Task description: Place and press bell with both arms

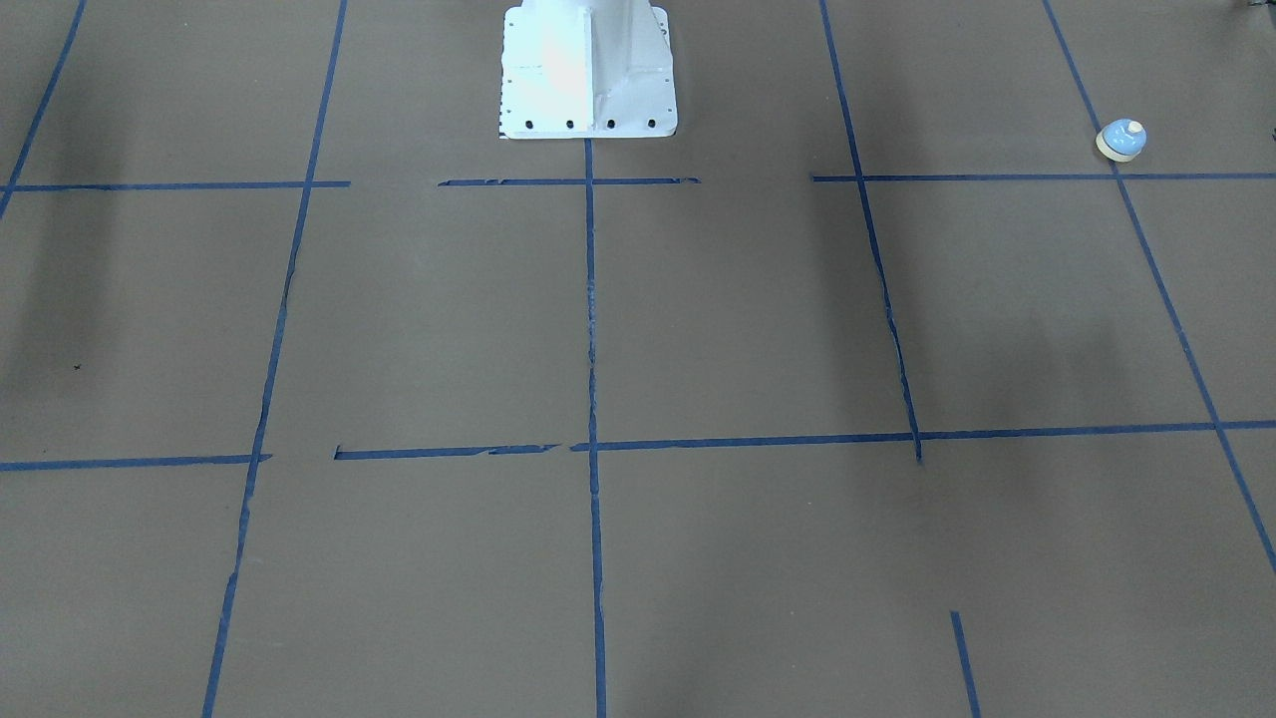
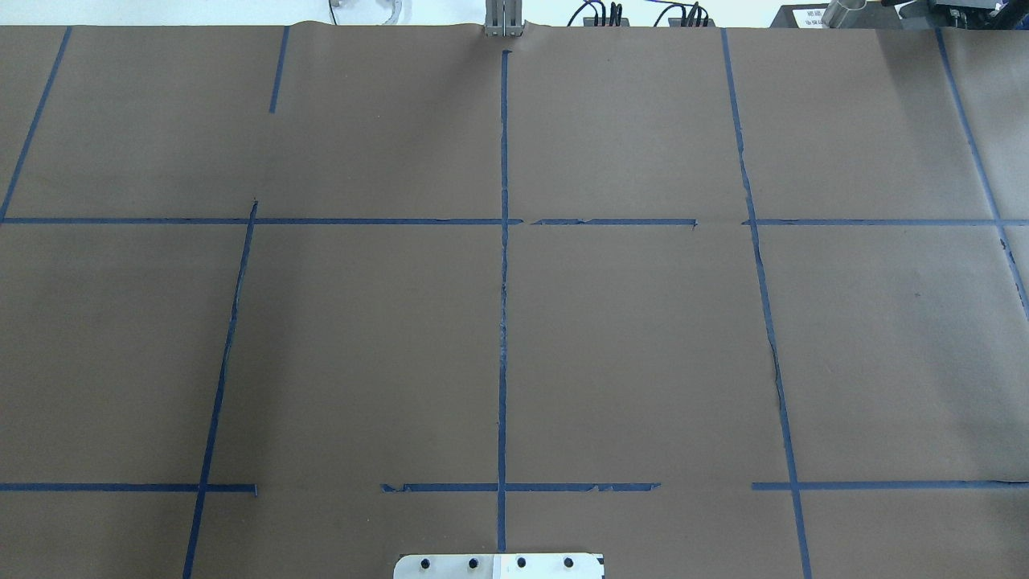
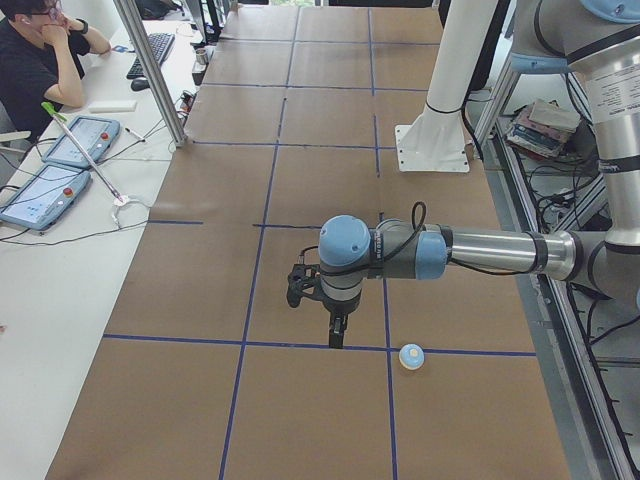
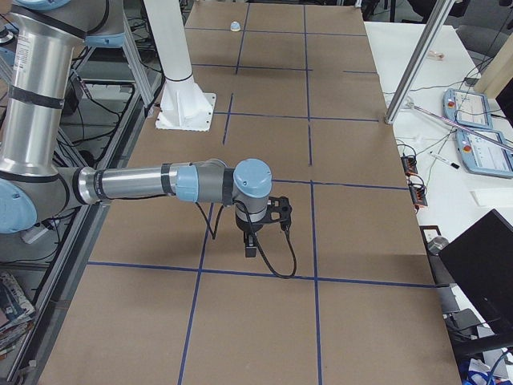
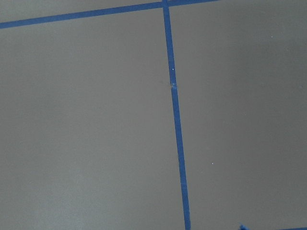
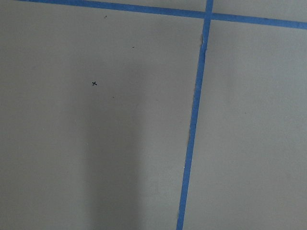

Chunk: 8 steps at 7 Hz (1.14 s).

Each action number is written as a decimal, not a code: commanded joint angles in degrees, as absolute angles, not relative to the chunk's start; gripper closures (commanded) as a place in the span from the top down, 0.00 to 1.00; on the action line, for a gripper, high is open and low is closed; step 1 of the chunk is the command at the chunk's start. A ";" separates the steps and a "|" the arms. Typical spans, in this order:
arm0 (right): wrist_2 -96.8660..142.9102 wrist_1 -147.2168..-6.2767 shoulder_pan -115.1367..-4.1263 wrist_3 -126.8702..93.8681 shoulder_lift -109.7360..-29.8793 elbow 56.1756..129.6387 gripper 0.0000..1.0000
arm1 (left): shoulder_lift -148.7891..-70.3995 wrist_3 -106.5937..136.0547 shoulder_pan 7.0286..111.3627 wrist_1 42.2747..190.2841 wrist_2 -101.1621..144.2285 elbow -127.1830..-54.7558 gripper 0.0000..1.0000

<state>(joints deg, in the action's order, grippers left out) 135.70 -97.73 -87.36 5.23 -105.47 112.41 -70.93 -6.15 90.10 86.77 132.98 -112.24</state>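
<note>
The bell sits toward the worktop's left, robot-side corner. Likely light, rigid, slippery-domed: grip the base rim. Whether left pincer or right pincer is parted, I cannot tell.

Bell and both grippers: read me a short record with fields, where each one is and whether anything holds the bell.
bell: upright on the table, on the robot's left side
held: no, nothing touches it
left gripper: points down, apart from the bell; open or shut cannot be told
right gripper: points down, far from the bell; open or shut cannot be told
</note>
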 commanded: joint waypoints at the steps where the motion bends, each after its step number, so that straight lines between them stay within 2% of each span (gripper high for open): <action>1: 135.70 -97.73 -87.36 5.19 -105.47 112.41 1.00 | -70.93 -6.24 90.09 87.01 133.07 -111.45 1.00; 3: 135.70 -97.73 -87.36 5.19 -105.47 112.41 1.00 | -71.62 -6.07 89.83 87.18 131.76 -111.36 1.00; 5: 135.70 -97.73 -87.36 5.27 -105.47 112.41 1.00 | -76.79 -5.36 89.91 89.81 132.10 -113.98 1.00; 7: 135.70 -97.73 -87.36 5.27 -105.47 112.41 1.00 | -75.50 -5.62 89.48 91.31 133.33 -115.13 1.00; 8: 135.70 -97.73 -87.36 5.27 -105.38 112.41 1.00 | -75.50 -5.28 85.04 91.49 134.98 -114.88 1.00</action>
